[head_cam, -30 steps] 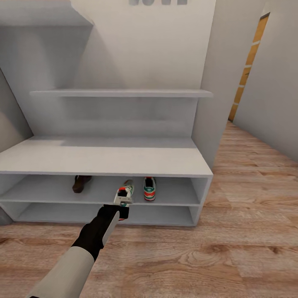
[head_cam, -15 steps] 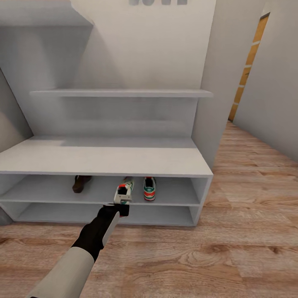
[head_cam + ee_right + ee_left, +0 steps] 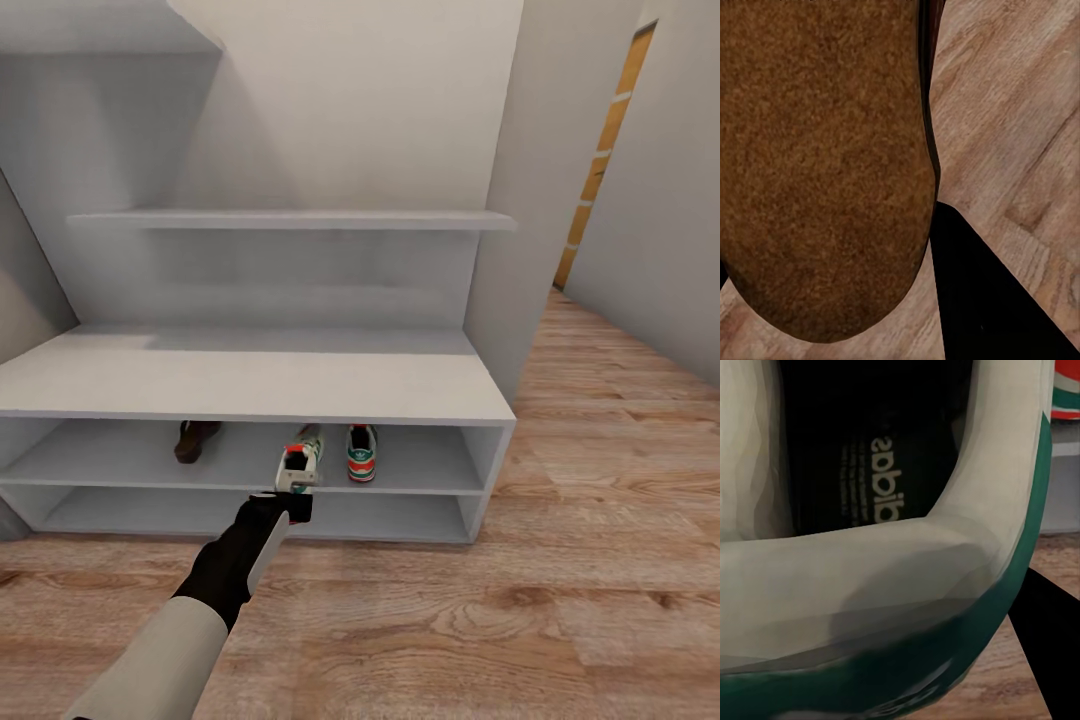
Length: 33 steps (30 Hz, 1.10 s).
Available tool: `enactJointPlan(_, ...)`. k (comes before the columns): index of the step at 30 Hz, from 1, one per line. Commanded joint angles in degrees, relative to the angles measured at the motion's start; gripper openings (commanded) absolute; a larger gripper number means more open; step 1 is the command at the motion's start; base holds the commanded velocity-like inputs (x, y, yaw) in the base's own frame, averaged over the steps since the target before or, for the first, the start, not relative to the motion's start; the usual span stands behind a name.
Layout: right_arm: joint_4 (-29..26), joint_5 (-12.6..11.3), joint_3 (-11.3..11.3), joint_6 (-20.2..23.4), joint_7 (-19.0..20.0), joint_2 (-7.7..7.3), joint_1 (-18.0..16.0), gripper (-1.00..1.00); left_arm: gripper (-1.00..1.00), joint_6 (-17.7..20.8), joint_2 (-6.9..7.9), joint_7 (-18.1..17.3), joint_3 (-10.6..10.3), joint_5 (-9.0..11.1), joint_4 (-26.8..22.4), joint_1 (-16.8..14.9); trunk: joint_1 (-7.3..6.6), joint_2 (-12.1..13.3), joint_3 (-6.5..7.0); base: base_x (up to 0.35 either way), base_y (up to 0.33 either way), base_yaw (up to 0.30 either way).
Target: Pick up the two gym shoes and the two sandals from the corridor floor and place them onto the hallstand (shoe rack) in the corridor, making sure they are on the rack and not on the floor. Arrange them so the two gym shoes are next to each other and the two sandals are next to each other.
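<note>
In the head view my left gripper [image 3: 295, 492] is shut on the heel of a white gym shoe [image 3: 301, 462] with green stripes, holding it at the front edge of the hallstand's [image 3: 250, 385] upper low shelf. The second gym shoe [image 3: 361, 453] stands on that shelf just to its right. A dark brown sandal [image 3: 196, 440] rests on the same shelf further left. The left wrist view shows the held gym shoe's [image 3: 870, 577] dark inside close up. In the right wrist view a sandal's tan cork sole [image 3: 817, 165] sits against a dark finger [image 3: 982, 300], above the floor.
The wood-plank corridor floor [image 3: 560, 600] stretches in front of and right of the hallstand. White walls close in on both sides, with an orange-framed doorway [image 3: 600, 150] at the far right. Another low shelf opening [image 3: 380, 520] lies under the shoes.
The whole head view has shifted slightly, so the letters at the top edge have dropped out. The held gym shoe sits marginally higher at the shelf edge.
</note>
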Motion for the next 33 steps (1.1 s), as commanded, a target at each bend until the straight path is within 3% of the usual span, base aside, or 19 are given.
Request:
enactJointPlan(1, -0.05, 0.19, -0.31, 0.36, 0.19, 0.02, -0.09, -1.00, -1.00, 0.23, 0.03, 0.45, -0.13, 0.60, -0.07, -0.03, -0.01, -0.02, -0.05, 0.000, 0.000, 0.000)
enactJointPlan(6, -0.05, 0.19, -0.31, 0.36, 0.19, 0.02, -0.09, -1.00, -1.00, 0.35, 0.03, 0.53, -0.04, 0.52, -0.07, -0.03, -0.01, -0.02, -0.05, 0.000, 0.000, 0.000)
enactJointPlan(9, -0.05, 0.19, -0.31, 0.36, 0.19, 0.02, -0.09, -1.00, -1.00, 0.37, 0.03, 0.53, -0.04, 0.51, -0.07, -0.03, 0.07, -0.06, -0.72, 0.000, 0.000, 0.000)
enactJointPlan(23, -0.05, 0.19, -0.31, 0.36, 0.19, 0.02, -0.09, -1.00, -1.00, 0.37, 0.03, 0.54, -0.05, 0.51, -0.07, -0.03, 0.07, -0.06, -0.72, 0.003, 0.000, 0.000)
enactJointPlan(33, -0.05, 0.19, -0.31, 0.36, 0.19, 0.02, -0.09, -1.00, -1.00, 0.37, 0.03, 0.54, -0.05, 0.51, -0.07, -0.03, 0.07, -0.06, -0.72, 0.279, -0.125, 0.000)
